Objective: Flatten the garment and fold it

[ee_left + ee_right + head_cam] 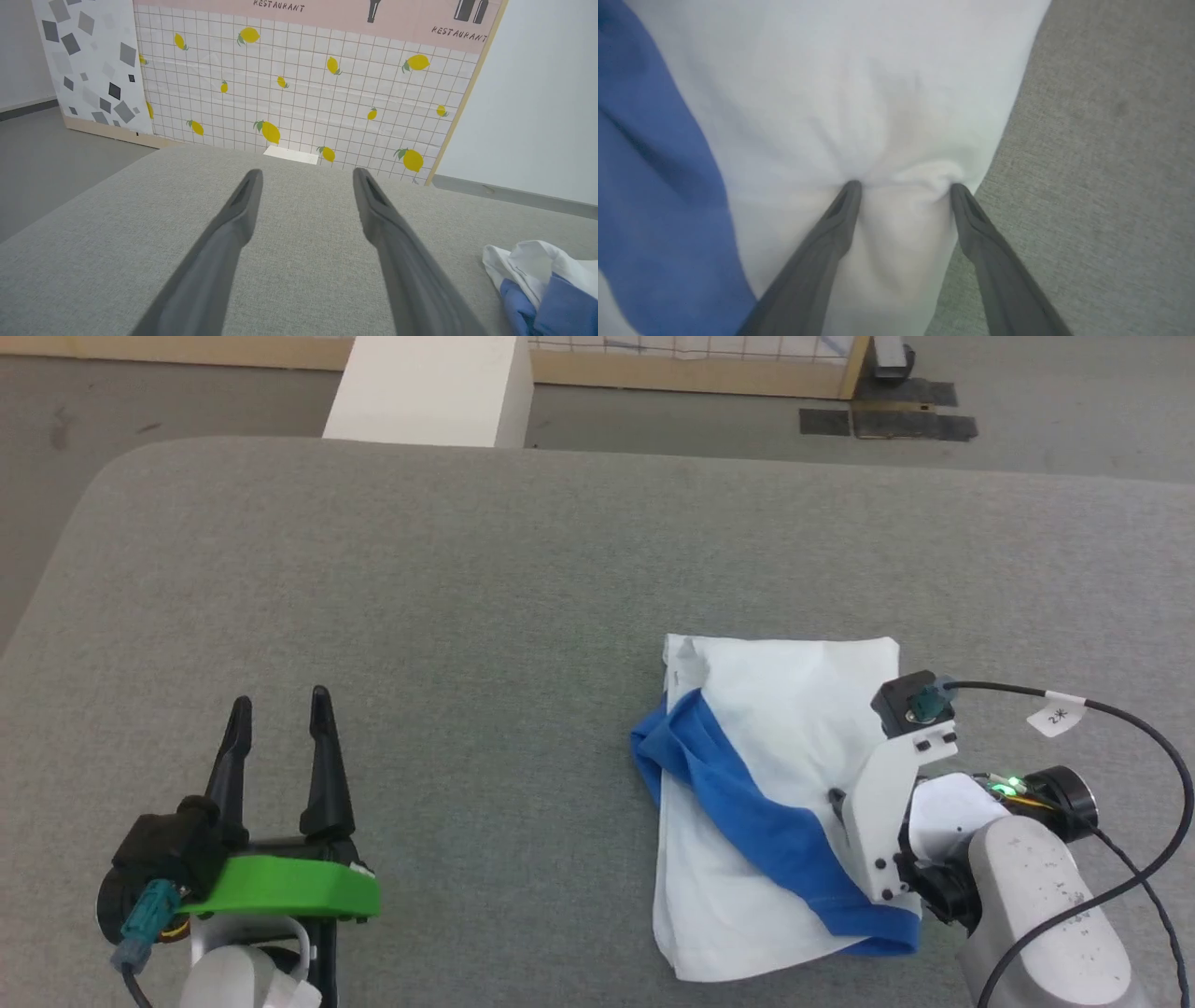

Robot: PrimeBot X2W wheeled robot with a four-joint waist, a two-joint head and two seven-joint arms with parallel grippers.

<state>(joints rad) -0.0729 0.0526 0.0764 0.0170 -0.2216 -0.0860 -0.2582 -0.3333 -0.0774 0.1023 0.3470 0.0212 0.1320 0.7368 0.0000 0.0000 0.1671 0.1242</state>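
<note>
The partly folded T-shirt is laid toward the surface's near right edge, pressed by the spread-open right tool, with the open left tool held well apart leftward.

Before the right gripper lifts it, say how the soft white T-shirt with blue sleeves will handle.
Probably floppy: the white blue-sleeved T-shirt puckers under the open right gripper. Likely light, lying thin. Its loose folds may fall open when lifted.

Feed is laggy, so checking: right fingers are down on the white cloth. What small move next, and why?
Probably close the right gripper: its open fingertips press into the garment near its right edge, with cloth bunched between them, so a pinch should catch it.
</note>
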